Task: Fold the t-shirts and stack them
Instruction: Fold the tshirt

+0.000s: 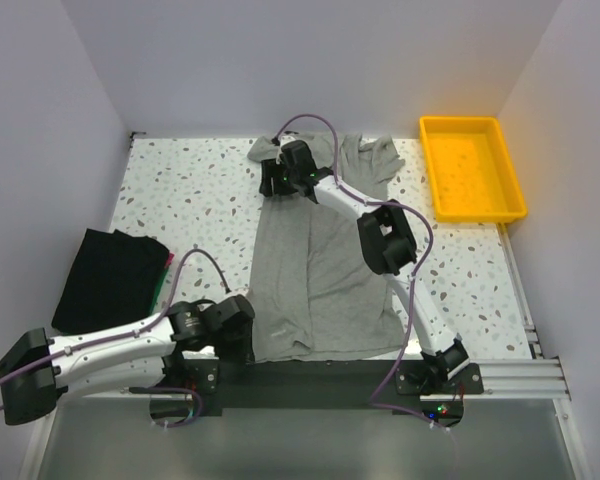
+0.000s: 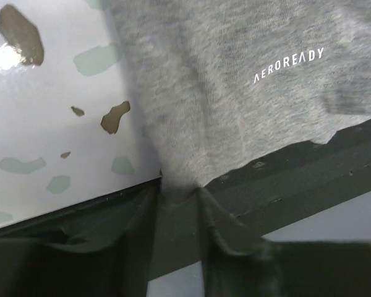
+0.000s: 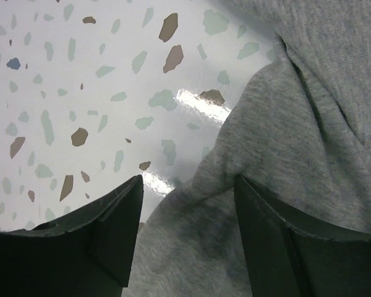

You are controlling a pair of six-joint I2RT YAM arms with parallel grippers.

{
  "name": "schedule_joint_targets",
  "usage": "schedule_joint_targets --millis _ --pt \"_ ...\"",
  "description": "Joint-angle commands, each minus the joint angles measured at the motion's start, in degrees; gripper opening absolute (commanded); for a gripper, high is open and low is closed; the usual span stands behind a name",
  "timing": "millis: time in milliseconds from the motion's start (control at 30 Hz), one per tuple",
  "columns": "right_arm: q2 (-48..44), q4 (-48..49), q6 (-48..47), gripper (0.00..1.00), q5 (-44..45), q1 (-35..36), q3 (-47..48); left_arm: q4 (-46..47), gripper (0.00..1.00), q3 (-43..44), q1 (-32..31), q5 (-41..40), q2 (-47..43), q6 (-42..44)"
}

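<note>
grey t-shirt (image 1: 315, 260): spread lengthwise down the middle of the speckled surface (image 1: 180, 190), one end at the near edge, the other bunched at the far edge
print: white "AEROREADY" (image 2: 289, 64) visible in left wrist view, near the shirt's edge
left gripper (image 2: 179, 198): at the shirt's near-left corner, over the dark rail (image 2: 297, 179) along the surface edge; jaws narrowly parted, a peak of the shirt's edge sits between the tips; cannot tell whether it is pinched or loose
right gripper (image 3: 188, 182): reaches to the far-left part of the shirt; jaws spread wide, released, straddling a fold of grey fabric; bare surface shows between the left finger (image 3: 111, 229) and the cloth
black t-shirt (image 1: 110, 280): folded, on the left of the surface, well apart from the grey one
green t-shirt (image 1: 159, 290): only a thin edge shows under the black one's right side
yellow tray (image 1: 430, 170): far-right corner, apart from the shirts
</note>
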Motion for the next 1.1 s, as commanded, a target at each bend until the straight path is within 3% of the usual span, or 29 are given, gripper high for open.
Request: schedule_joint_targets --millis 0,100,233,333,533,567,767,1067 --pt "-4.8 -2.7 0.2 0.66 -1.2 0.2 0.1 -3.0 0.41 4.3 -0.4 -0.3 -1.3 1.0" --pt "-7.7 -4.3 -0.6 0.70 -1.4 0.2 1.1 -4.0 0.51 10.1 -0.4 -2.9 -1.4 3.1" --pt "-11.3 -9.4 -1.0 0.72 -0.1 -0.8 3.8 -4.1 0.52 17.2 -0.4 -5.8 1.0 7.4" --pt "-16.9 -13.0 -0.1 0.72 3.8 -2.2 1.0 1.1 0.50 20.6 -0.4 -7.0 4.7 9.8" --pt "-35.5 -15.6 7.2 0.68 5.2 -8.3 -22.0 10.3 0.37 21.7 -0.4 -3.8 17.0 12.8" --pt "-38.3 -14.3 8.2 0.68 4.9 -9.0 -30.0 11.1 0.37 21.5 -0.4 -3.0 18.0 12.8" --pt "-57.2 -14.8 8.6 0.68 10.5 -10.5 -54.4 17.0 0.41 20.6 -0.6 0.2 23.7 15.9" --pt "-74.0 -19.3 13.7 0.69 13.5 -11.6 -76.5 21.4 0.42 21.2 -3.8 1.5 29.9 17.4"
